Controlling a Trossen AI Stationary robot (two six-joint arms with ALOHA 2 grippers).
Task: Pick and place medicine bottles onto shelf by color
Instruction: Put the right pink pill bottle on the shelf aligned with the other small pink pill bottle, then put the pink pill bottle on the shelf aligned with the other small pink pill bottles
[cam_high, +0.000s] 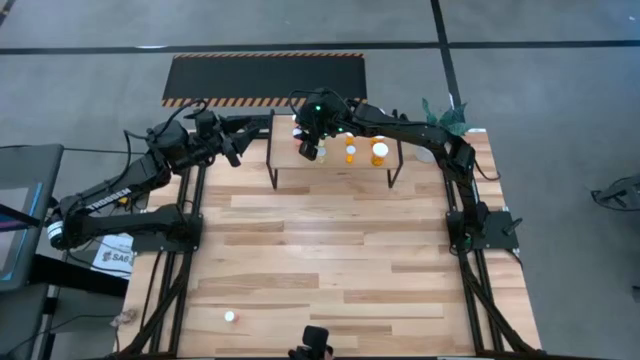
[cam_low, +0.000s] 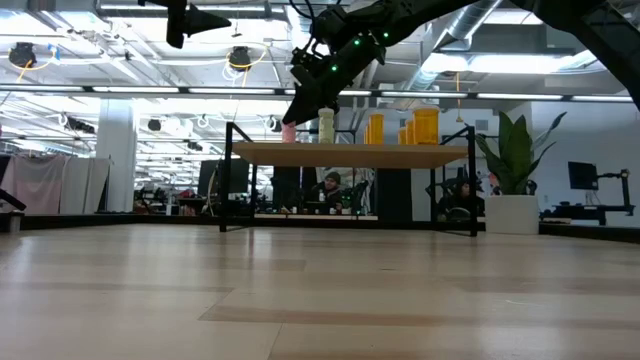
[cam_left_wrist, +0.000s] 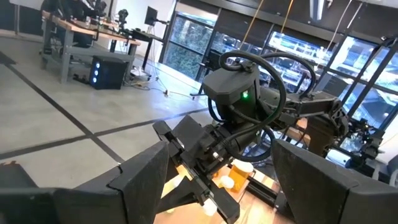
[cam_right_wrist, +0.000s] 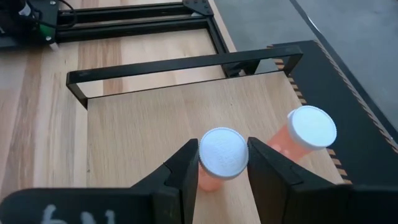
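High view: the shelf (cam_high: 335, 168) at twelve o'clock on the surface (cam_high: 330, 250) already carries several bottles, orange ones (cam_high: 379, 152) grouped toward its three o'clock end. The right gripper (cam_right_wrist: 224, 163) has its jaws closed on a pink bottle (cam_right_wrist: 222, 155) standing on the shelf beside another pink one (cam_right_wrist: 309, 132). The left gripper (cam_high: 236, 140) hovers near eleven o'clock, jaws wide and empty. One bottle (cam_high: 230, 316) waits at seven o'clock, so sorting looks nearly done.

Pale matt wood shelf (cam_right_wrist: 155, 118) on black metal legs; pink bottle (cam_right_wrist: 222, 155) with grainy white cap.
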